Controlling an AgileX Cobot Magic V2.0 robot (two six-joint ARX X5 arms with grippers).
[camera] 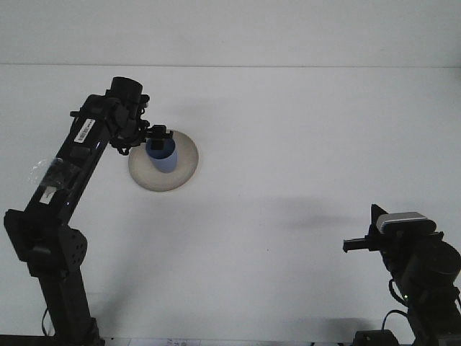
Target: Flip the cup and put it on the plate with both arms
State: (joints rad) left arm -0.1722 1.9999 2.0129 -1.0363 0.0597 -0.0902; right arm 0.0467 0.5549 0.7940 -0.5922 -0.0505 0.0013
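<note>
A light blue cup point(163, 160) stands on the beige round plate point(181, 167) at the table's back left. My left gripper point(158, 135) hangs just over the cup's top. It is open, with a dark finger on either side of the rim, and it hides the cup's upper edge. My right gripper point(348, 245) is held high at the front right, far from the plate. Its fingers point left, pressed together with nothing between them.
The white table point(288, 144) runs back to a pale wall. The left arm's black links point(65, 173) rise from their base at the front left. The right arm's base point(425, 277) stands at the front right corner.
</note>
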